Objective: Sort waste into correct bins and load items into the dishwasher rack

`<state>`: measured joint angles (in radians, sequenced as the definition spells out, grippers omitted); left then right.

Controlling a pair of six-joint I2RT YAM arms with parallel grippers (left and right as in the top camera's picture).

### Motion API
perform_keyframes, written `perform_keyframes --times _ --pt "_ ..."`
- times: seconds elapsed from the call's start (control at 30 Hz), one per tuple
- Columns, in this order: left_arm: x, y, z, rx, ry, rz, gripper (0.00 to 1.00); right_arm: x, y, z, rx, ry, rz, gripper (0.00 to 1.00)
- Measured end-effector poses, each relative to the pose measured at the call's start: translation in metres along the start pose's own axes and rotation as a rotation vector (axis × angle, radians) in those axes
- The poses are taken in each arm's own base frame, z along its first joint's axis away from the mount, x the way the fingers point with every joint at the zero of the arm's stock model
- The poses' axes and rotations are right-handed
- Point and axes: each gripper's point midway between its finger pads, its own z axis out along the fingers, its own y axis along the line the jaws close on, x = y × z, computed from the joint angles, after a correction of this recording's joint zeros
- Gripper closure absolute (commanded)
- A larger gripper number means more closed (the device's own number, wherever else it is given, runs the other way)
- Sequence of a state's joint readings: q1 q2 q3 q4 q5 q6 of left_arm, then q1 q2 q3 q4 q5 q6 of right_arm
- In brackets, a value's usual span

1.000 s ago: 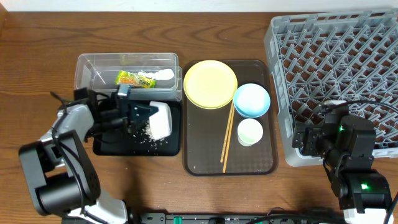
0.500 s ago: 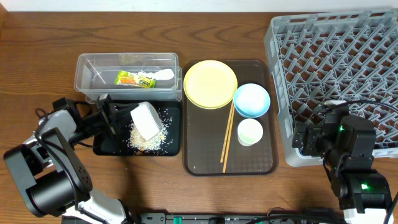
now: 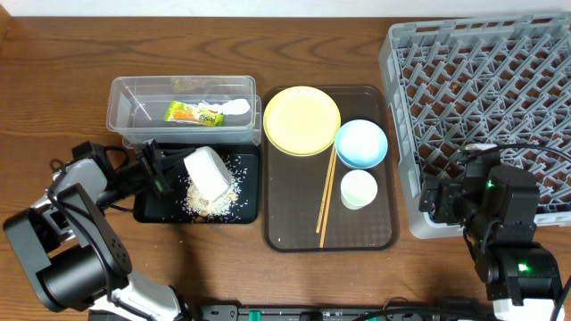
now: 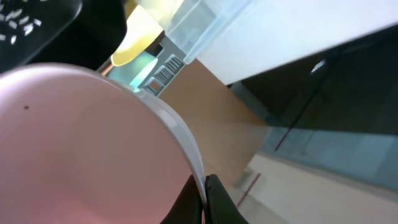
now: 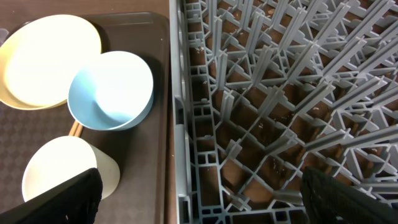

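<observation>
Wooden tabletop [image 3: 53,71] seen from above, with the dark brown serving tray [image 3: 294,223] at centre as the reference. On this tray lie the yellow plate [image 3: 302,120] at its far left corner, the light blue bowl [image 3: 361,143] touching the plate's right edge, the small white cup [image 3: 359,189] just in front of that bowl, and the chopsticks [image 3: 326,198] lengthwise down the middle. Touching the tray's left side is the black tray [image 3: 152,207], scattered with rice grains [image 3: 212,201]. Beyond the black tray, also left of the serving tray, stands the clear tub [image 3: 120,98] holding the snack wrapper [image 3: 194,113] and crumpled paper [image 3: 235,107]. The left gripper [image 3: 177,168] is clamped on the rim of the white bowl [image 3: 211,171], which is tipped over the rice. In the wrist view both fingers are plain, so the grip appears firm. Right of the serving tray sits the dishwasher rack [image 3: 486,107]. The right gripper [image 5: 199,193], fingers spread wide and empty, hangs over the rack's edge nearest the serving tray.
</observation>
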<state>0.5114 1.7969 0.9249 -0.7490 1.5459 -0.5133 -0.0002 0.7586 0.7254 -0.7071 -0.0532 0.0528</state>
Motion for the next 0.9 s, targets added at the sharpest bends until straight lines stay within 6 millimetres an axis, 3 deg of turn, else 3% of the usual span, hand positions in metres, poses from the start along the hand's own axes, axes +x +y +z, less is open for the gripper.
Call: perform_keyframes --times 0.13,0.27,0.43,0.6,0.73,0.9 --pt "0.014 0.002 0.014 -0.07 0.019 0.17 0.94 0.0 0.0 0.0 0.0 0.0 0.0 0.01" --pt "0.04 0.015 0.041 -0.285 0.017 0.418 0.94 0.0 0.0 0.0 0.0 0.0 0.0 0.01" --pt "0.07 0.024 0.086 -0.517 0.032 0.825 0.94 0.0 0.0 0.0 0.0 0.0 0.0 0.01" --pt "0.098 0.025 0.144 -0.597 0.046 1.22 0.94 0.0 0.0 0.0 0.0 0.0 0.0 0.01" --pt "0.098 0.02 0.184 -0.644 -0.077 1.486 0.94 0.0 0.0 0.0 0.0 0.0 0.0 0.01" --pt "0.079 0.006 0.222 -0.659 -0.298 1.665 0.93 0.0 0.0 0.0 -0.001 0.0 0.0 0.01"
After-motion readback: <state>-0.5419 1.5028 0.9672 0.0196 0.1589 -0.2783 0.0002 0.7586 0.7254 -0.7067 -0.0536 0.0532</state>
